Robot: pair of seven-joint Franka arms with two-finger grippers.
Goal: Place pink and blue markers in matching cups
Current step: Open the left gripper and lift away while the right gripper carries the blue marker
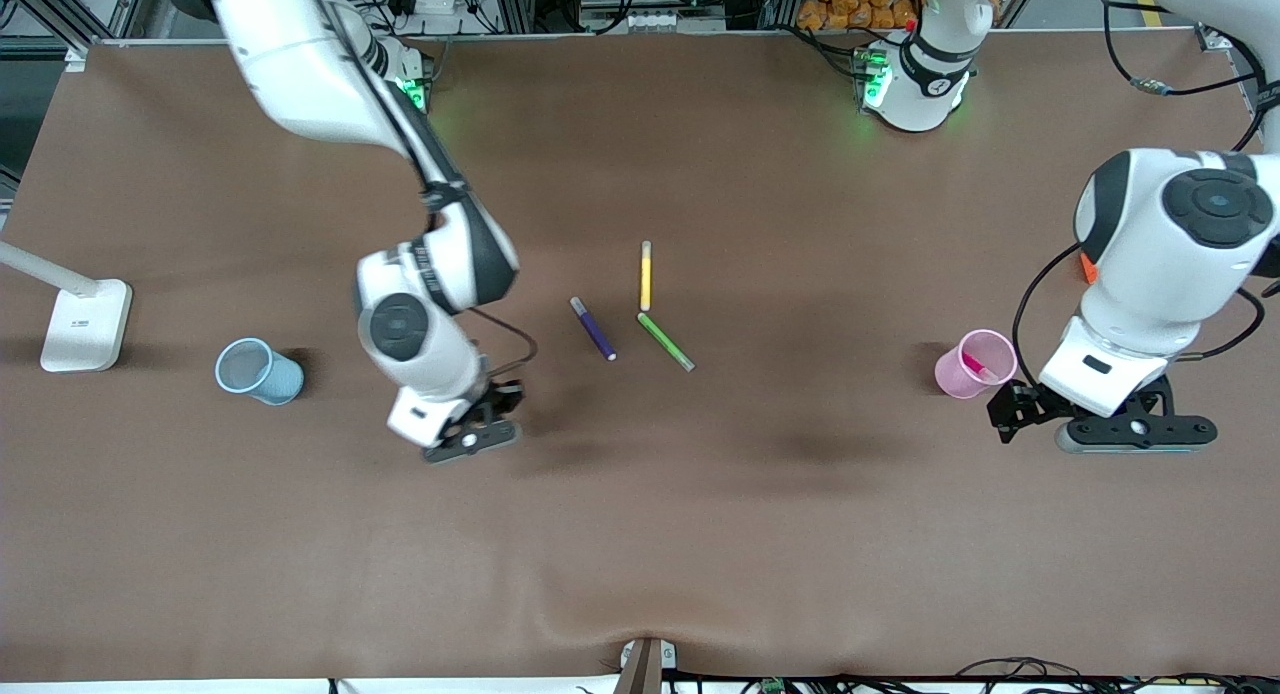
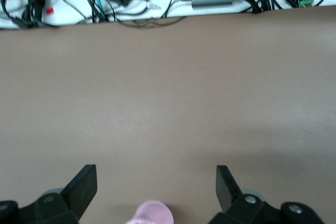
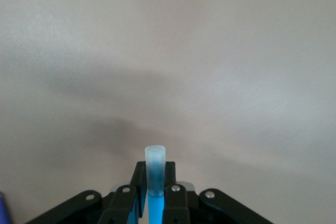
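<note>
The right gripper (image 3: 155, 195) had its fingers squeezed tight on the blue marker (image 3: 155, 174), over bare table between the blue cup (image 1: 258, 372) and the purple pen (image 1: 593, 328); the left gripper (image 2: 156, 184) had its fingers spread wide and held nothing, beside the pink cup (image 1: 973, 364); the pink marker (image 1: 977, 366) sat inside that cup; no words could be read anywhere.

Three pens (image 1: 645, 314) clustered mid-table. One cup (image 1: 260, 371) toward right arm's end, other cup (image 1: 972, 364) toward left arm's end, marker (image 1: 976, 365) inside it. Lamp base (image 1: 86, 324) beside first cup.
</note>
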